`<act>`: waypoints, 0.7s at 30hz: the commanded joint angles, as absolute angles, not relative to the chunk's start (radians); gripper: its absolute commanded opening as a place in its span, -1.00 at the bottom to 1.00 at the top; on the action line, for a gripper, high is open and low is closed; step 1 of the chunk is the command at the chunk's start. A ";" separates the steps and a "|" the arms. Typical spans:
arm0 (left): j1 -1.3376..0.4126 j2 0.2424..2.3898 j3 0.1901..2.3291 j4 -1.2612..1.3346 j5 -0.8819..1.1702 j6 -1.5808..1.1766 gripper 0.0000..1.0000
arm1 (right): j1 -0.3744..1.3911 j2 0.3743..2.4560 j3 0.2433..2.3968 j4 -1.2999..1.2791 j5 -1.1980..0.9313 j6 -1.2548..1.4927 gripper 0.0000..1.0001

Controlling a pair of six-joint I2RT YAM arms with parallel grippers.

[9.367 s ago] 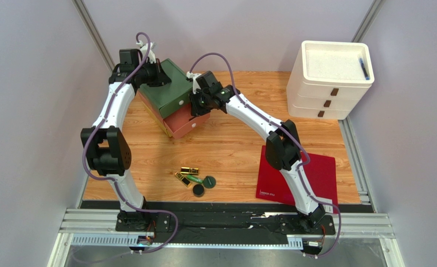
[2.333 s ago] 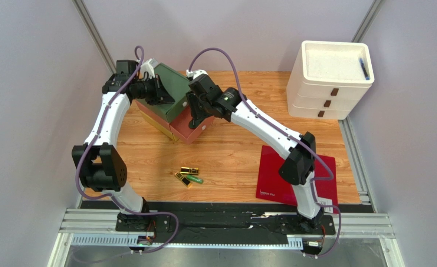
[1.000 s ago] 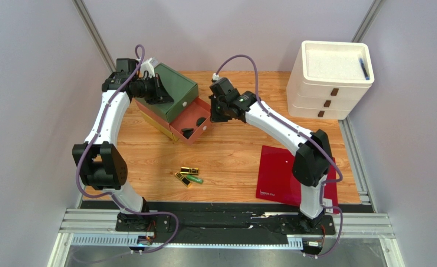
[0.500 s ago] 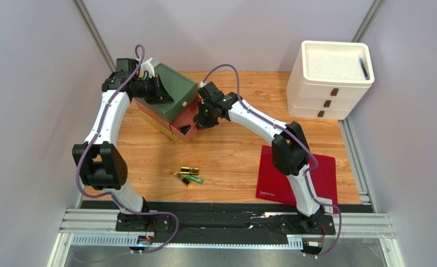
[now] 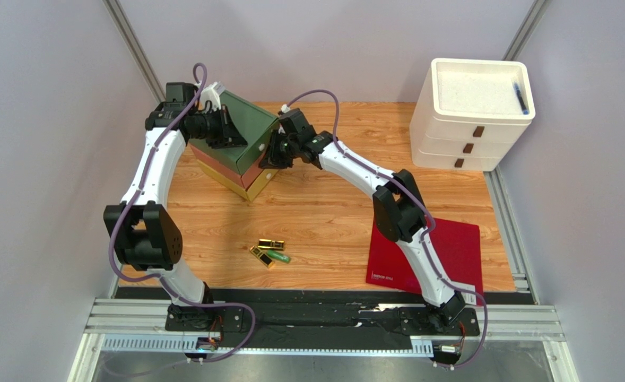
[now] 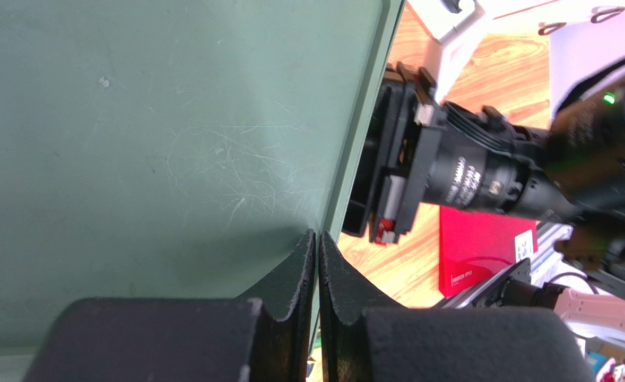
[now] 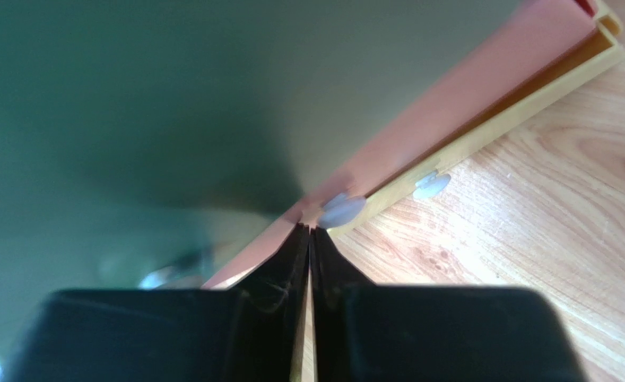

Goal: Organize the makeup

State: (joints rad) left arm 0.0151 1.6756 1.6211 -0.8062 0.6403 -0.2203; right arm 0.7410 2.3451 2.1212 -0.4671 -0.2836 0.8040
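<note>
Robot lab test cell — plain grey panel walls [image 5: 45, 119], aluminium extrusion rail [image 5: 324, 322] along near edge, white jointed robot arms [image 5: 158, 163] bolted on, light wooden tabletop [image 5: 332, 215].

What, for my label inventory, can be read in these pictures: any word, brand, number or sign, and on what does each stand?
No text here can be read well enough to quote.
White print at the near left corner of the red sheet: too small to read in either view.
White lettering on the black camera lens, left wrist view: too blurred to read.
</note>
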 commanded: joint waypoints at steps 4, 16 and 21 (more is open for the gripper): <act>0.020 1.704 1.643 -0.899 0.571 -0.173 -0.80 | 0.742 2.309 2.099 -0.376 -0.339 0.859 -0.72; 0.021 1.703 1.635 -0.899 0.568 -0.163 -0.80 | 0.712 1.979 1.617 -0.223 -0.273 0.867 0.28; 0.021 1.700 1.641 -0.904 0.551 -0.153 -0.80 | 0.696 2.038 1.502 -0.019 -0.403 0.997 0.46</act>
